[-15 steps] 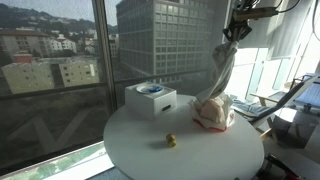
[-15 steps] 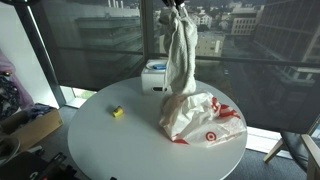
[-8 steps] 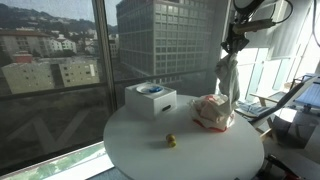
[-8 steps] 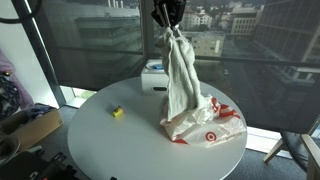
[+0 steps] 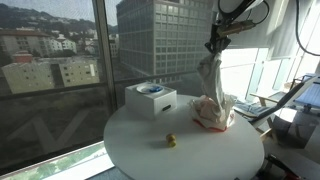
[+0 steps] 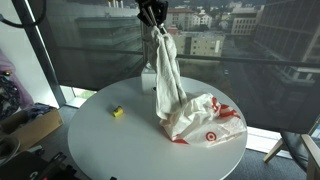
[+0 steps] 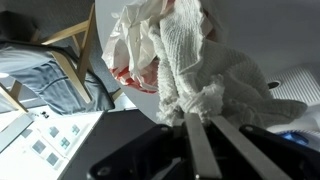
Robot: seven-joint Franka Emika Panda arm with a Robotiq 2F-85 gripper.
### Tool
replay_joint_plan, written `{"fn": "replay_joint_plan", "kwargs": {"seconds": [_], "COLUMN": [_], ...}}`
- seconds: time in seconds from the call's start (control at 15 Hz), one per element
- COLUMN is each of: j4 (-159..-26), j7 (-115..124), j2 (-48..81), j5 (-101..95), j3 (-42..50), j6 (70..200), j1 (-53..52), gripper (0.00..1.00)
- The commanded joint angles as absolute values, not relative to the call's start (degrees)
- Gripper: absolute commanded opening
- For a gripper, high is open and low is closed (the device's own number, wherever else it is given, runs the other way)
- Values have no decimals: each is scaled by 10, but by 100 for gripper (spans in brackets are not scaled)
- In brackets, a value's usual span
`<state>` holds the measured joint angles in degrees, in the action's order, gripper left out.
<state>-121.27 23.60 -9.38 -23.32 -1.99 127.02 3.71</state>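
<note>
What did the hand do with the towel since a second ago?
The hand kept its grip on the towel and swung sideways toward the box. It pulled the towel's top along, so the towel now hangs slanted. The towel's lower end is still at the bag. The box, bag, yellow block and table did not move.

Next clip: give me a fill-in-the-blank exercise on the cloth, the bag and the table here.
The hand is ____ on the white cloth.
The plastic bag below the cloth bears a ____ logo.
The small block on the round table is ____.
Missing words: shut; red; yellow.
</note>
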Motion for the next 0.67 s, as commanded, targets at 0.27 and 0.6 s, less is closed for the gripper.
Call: {"fn": "replay_joint_plan", "kwargs": {"seconds": [0.27, 0.6], "j4": [-1190, -1194], "j7": [224, 229], "j2": [56, 124], "j5": [-220, -219], "j3": [2, 40], "j6": [1355, 1376], "j1": [33, 34], "gripper": [2, 2]}}
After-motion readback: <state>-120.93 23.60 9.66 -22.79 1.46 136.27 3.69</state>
